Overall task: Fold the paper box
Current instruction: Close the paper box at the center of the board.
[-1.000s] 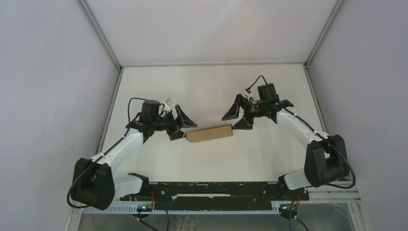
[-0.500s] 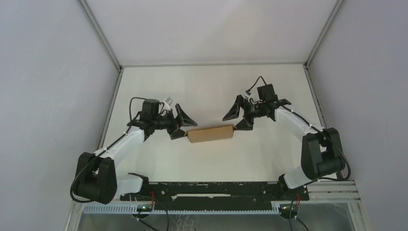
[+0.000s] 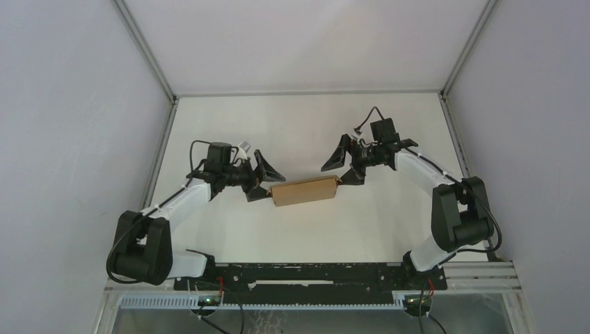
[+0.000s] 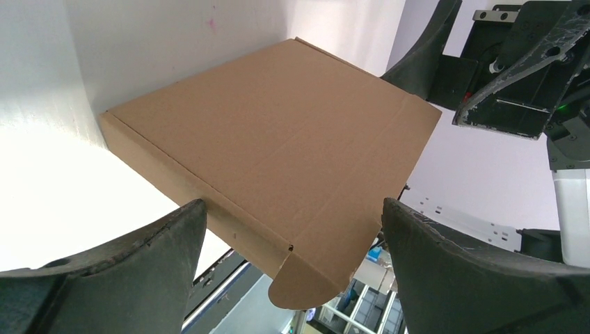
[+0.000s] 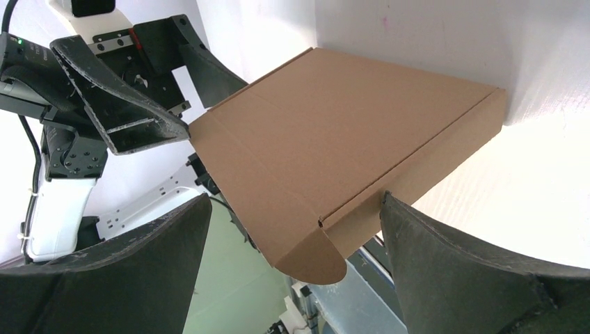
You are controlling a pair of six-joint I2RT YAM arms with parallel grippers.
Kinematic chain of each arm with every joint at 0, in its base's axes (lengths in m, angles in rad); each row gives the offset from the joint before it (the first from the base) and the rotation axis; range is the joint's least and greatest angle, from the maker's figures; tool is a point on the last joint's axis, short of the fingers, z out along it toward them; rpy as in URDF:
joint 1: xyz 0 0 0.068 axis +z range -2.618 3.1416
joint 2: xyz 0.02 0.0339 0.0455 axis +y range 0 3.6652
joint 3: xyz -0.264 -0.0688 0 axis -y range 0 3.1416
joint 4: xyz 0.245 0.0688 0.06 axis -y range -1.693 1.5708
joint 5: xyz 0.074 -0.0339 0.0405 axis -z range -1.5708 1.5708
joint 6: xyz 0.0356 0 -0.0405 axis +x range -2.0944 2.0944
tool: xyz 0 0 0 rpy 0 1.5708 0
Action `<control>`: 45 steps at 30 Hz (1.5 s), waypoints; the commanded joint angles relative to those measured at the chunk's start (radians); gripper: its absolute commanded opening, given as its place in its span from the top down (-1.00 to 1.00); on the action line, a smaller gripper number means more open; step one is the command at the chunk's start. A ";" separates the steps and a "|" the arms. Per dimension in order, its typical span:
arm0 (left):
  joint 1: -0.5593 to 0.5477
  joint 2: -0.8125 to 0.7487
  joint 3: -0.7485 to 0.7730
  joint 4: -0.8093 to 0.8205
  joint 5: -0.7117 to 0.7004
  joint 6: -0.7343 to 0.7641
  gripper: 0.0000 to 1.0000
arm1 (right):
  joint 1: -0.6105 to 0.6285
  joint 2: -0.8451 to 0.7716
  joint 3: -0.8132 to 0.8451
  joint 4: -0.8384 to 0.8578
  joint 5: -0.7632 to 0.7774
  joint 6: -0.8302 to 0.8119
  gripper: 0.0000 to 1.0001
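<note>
While both arms face each other mid-table, the closed brown paper box (image 3: 304, 191) is tipped up on edge between them. The left gripper (image 3: 262, 181) is spread wide at its left end, the right gripper (image 3: 340, 169) spread wide at its right end. Neither clamps it; the box ends sit at the finger gaps.

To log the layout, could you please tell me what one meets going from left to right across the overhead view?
left gripper → cardboard box → right gripper
</note>
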 commanded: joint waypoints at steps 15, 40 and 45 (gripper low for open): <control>0.023 0.058 0.082 0.053 0.064 0.005 -1.00 | -0.002 0.051 0.089 0.029 -0.066 -0.012 -0.99; 0.055 0.051 0.104 0.030 0.072 0.022 -1.00 | -0.057 0.056 0.100 0.002 -0.087 -0.040 -0.99; 0.067 0.044 0.104 0.023 0.071 0.028 -1.00 | -0.078 0.052 0.100 -0.011 -0.089 -0.053 -0.99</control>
